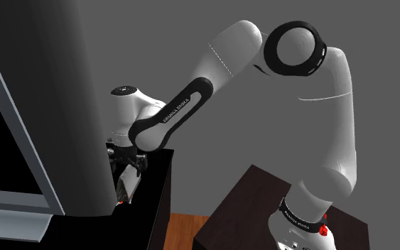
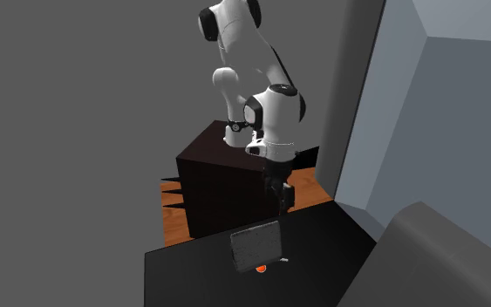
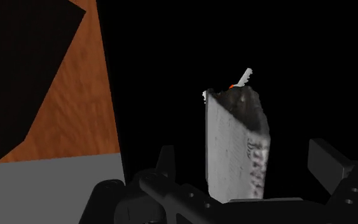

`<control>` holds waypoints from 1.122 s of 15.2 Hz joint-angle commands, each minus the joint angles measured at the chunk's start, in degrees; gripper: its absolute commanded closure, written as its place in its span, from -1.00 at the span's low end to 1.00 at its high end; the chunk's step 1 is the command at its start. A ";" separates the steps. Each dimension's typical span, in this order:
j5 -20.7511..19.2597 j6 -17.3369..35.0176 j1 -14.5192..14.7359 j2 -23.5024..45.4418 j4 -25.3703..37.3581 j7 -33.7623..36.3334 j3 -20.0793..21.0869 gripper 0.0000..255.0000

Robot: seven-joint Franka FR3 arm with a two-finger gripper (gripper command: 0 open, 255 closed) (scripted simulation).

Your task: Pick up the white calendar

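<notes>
So, calendar point(image 2: 256, 245): speckled grey, upright on the black top point(image 2: 339, 253), close to that top's edge.
Gripper point(image 2: 283, 202): just above the calendar, pointing down at it.
Fingers point(image 3: 329, 167): spread wide, one on each side of the calendar, neither touching it.
Red speck point(image 2: 262, 269): at the calendar's foot.
Large grey unit point(image 2: 426, 113): beside the calendar.
Stand point(image 2: 213, 187): dark brown box beyond the calendar, on a wooden floor point(image 3: 75, 108).

The renders are dim and flatly lit, with crisp edges and no glare. The calendar point(image 3: 233, 153) shows mottled grey, one face paler than the other; the cabinet top point(image 2: 191, 275) under it is nearly black. Above it, the arm point(image 2: 278, 109) carries soft shading.
</notes>
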 commanded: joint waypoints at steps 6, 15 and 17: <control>-3.60 1.64 4.53 8.96 7.20 6.76 -4.54 -1.00; -4.78 3.23 5.35 11.07 7.69 7.57 -5.62 1.00; -4.78 3.23 5.35 11.08 7.70 7.57 -5.62 1.00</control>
